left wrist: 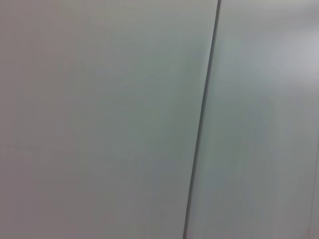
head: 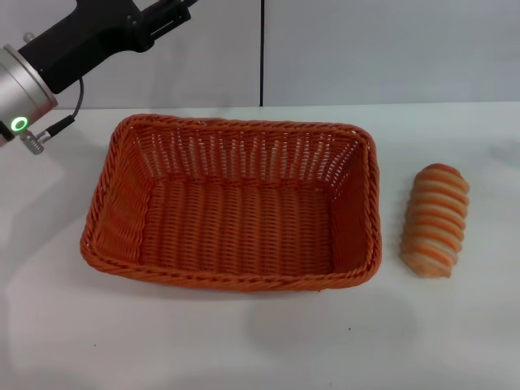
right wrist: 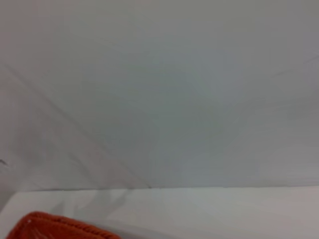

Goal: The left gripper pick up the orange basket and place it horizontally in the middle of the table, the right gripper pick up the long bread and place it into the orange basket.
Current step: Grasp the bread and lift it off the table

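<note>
table: a plain white top that carries everything else; the wall behind it shows a dark vertical seam.

orange basket: it lies flat on the table with its long side running left to right, open side up and nothing inside, roughly in the middle of the surface. Judged from how it lies, the first half of the task looks finished. A small orange corner of its rim also shows at the edge of the right wrist view.

long bread: it rests on the table just beside the basket's right wall, apart from it, with its striped length pointing away from the robot. It is not in the basket, so the second half of the task is not yet done.

left gripper: it hangs high at the far left, above and behind the basket's left corner and well clear of it, holding nothing that can be seen. Its fingertips run off the top of the head view, so how far apart they stand cannot be told. Its wrist camera sees only the wall.

right gripper: it appears in none of the views, so its state is unknown. Its wrist camera faces the wall and the table's far edge.

remaining work: picking up the bread and setting it into the basket.
</note>
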Action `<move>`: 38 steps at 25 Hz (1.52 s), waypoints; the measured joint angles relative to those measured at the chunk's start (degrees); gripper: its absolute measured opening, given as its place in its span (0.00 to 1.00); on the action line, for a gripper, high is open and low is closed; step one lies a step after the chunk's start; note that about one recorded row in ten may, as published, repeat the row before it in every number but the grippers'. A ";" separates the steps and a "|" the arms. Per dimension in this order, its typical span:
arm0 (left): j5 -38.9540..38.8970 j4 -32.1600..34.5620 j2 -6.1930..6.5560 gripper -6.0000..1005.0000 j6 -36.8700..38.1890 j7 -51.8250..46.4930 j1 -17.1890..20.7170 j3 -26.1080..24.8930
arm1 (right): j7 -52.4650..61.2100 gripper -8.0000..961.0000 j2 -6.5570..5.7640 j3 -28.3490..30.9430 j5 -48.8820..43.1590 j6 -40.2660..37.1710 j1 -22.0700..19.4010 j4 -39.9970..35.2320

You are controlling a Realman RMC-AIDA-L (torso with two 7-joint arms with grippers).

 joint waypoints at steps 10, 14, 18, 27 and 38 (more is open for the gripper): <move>-0.93 -0.31 0.17 0.81 0.40 0.19 -0.13 0.17 | -22.55 0.53 7.60 0.24 4.28 5.14 -2.78 -0.48; -1.44 -0.29 0.20 0.81 0.33 0.36 -1.06 0.11 | -26.51 0.53 8.42 0.00 4.34 6.44 -4.59 -0.16; -1.49 -0.69 0.20 0.81 -0.08 0.46 -2.32 0.05 | -30.17 0.53 9.71 -0.07 4.33 7.72 -5.84 0.03; -1.53 -4.36 0.13 0.81 -0.65 0.99 -5.67 -0.23 | -36.77 0.52 12.83 0.25 4.36 11.38 -6.34 1.05; -1.53 -4.81 0.11 0.81 -0.76 1.01 -6.07 -0.21 | -10.00 0.52 5.03 -5.68 3.34 2.63 -2.81 1.00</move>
